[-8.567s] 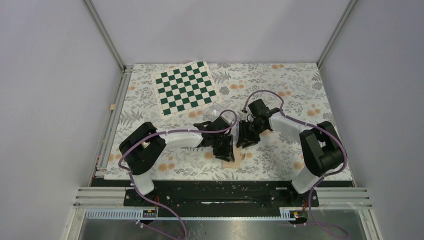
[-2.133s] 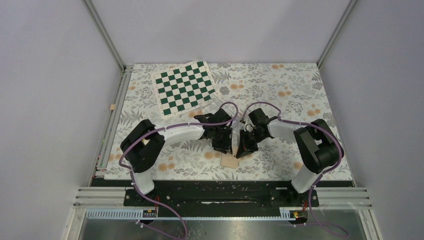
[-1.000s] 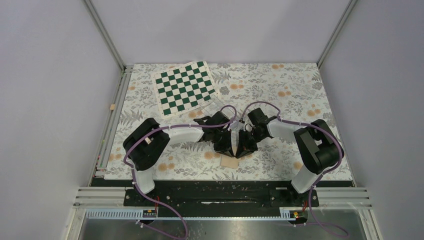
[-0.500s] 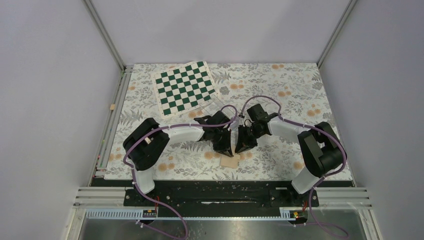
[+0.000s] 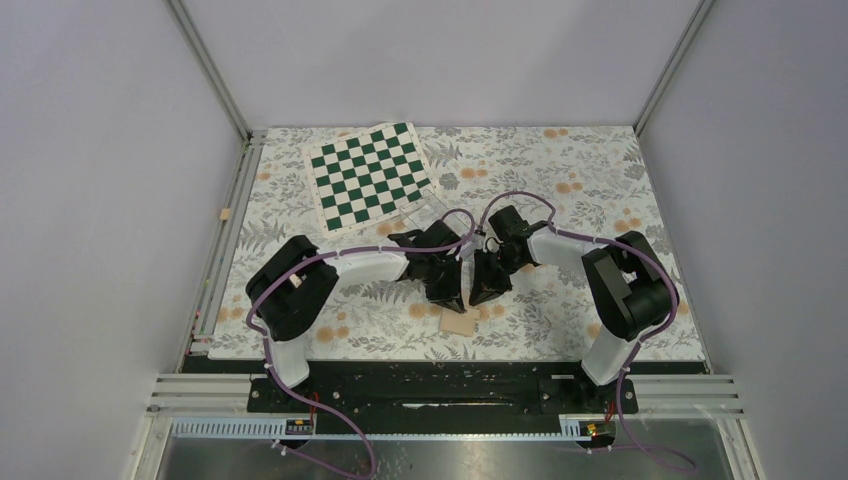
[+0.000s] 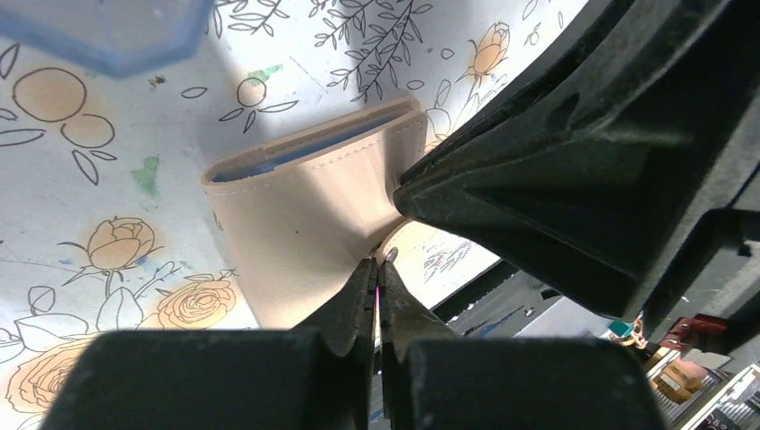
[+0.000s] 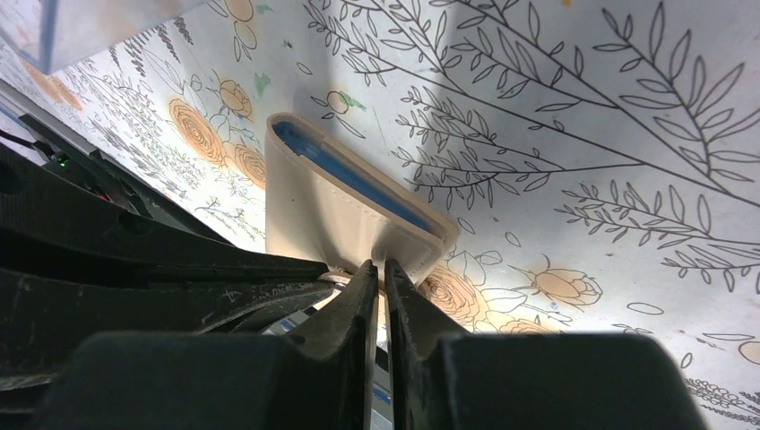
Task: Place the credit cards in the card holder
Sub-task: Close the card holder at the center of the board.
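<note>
Card holder (image 5: 460,324): you have it lying folded on the floral cloth (image 5: 560,180), closest to the arm bases.
Left gripper (image 5: 454,302): clenched tight, tips touching the card holder's far edge.
Right gripper (image 5: 479,299): tips at that same edge; fingers nearly together, and you cannot tell whether they grip.
Chessboard (image 5: 370,173): well beyond the card holder, leftward.

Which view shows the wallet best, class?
The left wrist view. There the wallet sits mid-frame, large, with its tan face and blue-lined edge both plain. The right wrist view shows its fold and blue lining, but its lower part is hidden. The top view shows only a small tan patch.
</note>
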Tool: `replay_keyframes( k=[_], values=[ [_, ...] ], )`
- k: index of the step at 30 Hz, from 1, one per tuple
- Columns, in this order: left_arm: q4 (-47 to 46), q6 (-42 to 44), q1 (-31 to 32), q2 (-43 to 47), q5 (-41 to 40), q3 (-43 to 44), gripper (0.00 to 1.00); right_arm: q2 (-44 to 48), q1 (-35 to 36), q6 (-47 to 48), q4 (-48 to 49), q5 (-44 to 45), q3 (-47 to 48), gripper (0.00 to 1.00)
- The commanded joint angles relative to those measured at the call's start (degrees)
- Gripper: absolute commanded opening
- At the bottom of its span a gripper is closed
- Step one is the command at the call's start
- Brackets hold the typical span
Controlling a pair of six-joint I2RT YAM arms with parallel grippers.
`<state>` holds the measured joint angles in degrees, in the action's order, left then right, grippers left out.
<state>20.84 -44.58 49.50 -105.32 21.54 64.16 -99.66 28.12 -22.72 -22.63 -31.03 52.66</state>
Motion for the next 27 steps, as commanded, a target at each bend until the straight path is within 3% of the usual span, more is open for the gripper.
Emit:
replay_keyframes(
  k=[1, 27],
  values=[
    [-0.36, 0.89, -0.75, 0.94, -1.07, 2.25, 0.0, -1.98, 0.53, 1.04, -0.73, 3.81, -0.33, 0.14],
    [-0.72, 0.13, -0.79, -1.02, 0.7, 0.96, 0.0, -0.28, 0.62, 1.1, -1.52, 3.28, 0.71, 0.14]
  ],
)
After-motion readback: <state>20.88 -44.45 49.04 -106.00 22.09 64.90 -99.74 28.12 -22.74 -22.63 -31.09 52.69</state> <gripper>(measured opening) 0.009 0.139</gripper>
